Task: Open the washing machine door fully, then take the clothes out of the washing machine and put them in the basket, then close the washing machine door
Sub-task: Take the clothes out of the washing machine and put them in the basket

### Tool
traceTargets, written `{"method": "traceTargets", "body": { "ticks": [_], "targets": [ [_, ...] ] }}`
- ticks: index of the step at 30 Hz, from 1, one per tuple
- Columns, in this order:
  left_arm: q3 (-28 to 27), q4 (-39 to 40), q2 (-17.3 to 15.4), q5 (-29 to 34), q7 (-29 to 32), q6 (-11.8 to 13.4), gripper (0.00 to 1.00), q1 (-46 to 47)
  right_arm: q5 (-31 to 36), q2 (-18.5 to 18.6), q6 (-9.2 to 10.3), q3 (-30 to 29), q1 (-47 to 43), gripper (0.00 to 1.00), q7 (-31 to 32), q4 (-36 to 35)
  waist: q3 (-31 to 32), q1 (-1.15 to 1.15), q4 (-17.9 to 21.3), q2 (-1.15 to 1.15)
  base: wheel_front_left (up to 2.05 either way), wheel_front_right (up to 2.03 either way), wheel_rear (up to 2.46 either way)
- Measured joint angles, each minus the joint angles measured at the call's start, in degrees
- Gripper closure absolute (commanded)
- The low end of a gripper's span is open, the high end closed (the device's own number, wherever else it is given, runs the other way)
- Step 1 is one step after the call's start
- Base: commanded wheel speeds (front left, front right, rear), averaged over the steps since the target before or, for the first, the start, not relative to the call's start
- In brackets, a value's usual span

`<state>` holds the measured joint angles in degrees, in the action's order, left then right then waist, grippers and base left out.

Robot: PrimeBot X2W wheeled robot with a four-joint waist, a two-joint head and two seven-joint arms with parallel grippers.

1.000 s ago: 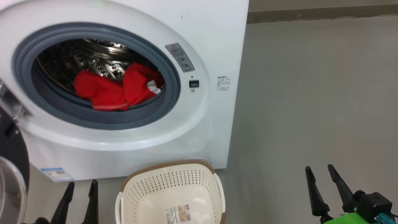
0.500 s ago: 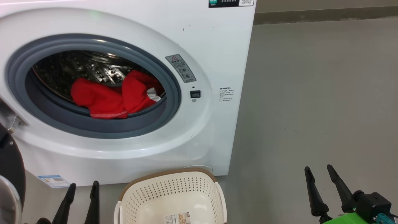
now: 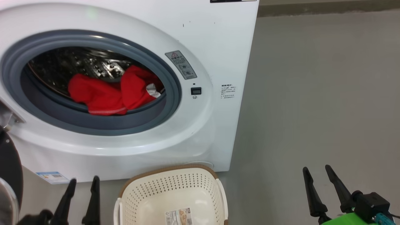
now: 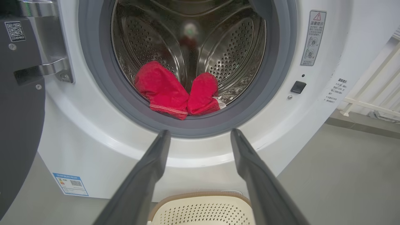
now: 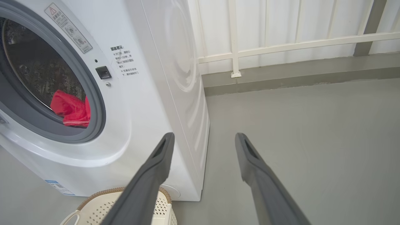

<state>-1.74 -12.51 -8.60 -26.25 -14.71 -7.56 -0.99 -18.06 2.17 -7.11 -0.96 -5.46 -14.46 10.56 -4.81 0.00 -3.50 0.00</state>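
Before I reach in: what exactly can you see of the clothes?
The clothes are bright red soft fabric, bunched in two humps low at the front of the perforated steel drum. A stitched hem lies over the inner lip of the grey rubber ring. A small white patch shows at the right hump. Nothing else touches them.

Warning label (image 4: 313, 38): showed a red triangle and the heading "温馨提示", on the washing machine (image 4: 93, 150) front.
QR sticker (image 4: 14, 31): sat on the washing machine door (image 4: 18, 125); digits unreadable.
Blue label (image 4: 70, 184): print was too small.
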Motion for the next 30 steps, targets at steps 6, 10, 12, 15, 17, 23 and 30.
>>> {"method": "traceTargets", "body": {
  "ticks": [6,10,12,15,17,23,30],
  "targets": [
    [-0.66,-4.33,0.26,1.38,-0.01,0.0,0.0,8.16,0.0,0.01,0.0,0.24,2.5,0.0,0.0,-0.18,-2.55,0.0,0.35,0.0,0.0,0.0,0.0],
    [-0.92,-8.8,0.35,2.11,-0.01,0.0,0.0,15.23,0.0,0.02,0.0,0.67,3.8,0.0,0.0,-0.35,-4.78,0.0,0.86,0.0,0.0,0.0,0.0],
    [-0.88,-11.56,0.25,2.37,-0.01,0.0,0.0,19.01,0.0,0.02,0.0,1.14,4.73,0.0,0.0,-0.45,-5.98,0.0,1.25,0.0,0.0,0.0,0.0],
    [-0.48,-15.91,-0.56,2.97,-0.01,0.0,0.0,24.63,0.0,0.03,0.0,1.74,6.11,0.0,0.0,-0.66,-7.9,0.0,1.96,0.0,0.0,0.0,0.0],
    [-0.09,-19.01,-1.49,3.14,-0.01,0.0,0.0,28.31,-0.02,0.04,0.0,1.88,7.06,0.0,0.0,-0.83,-9.25,0.0,2.51,0.0,0.0,0.0,0.0],
    [0.02,-28.55,-3.72,2.89,-0.01,0.0,0.0,38.49,-0.41,0.12,0.0,3.03,9.81,0.0,-0.01,-1.37,-13.34,0.0,4.38,0.0,0.0,0.0,0.0],
    [-0.05,-38.0,-6.01,1.78,-0.01,0.0,0.0,46.81,-1.29,0.14,0.0,3.55,11.27,0.0,-0.01,-1.8,-16.98,0.0,6.52,0.0,0.0,0.0,0.0]
  ]
}}
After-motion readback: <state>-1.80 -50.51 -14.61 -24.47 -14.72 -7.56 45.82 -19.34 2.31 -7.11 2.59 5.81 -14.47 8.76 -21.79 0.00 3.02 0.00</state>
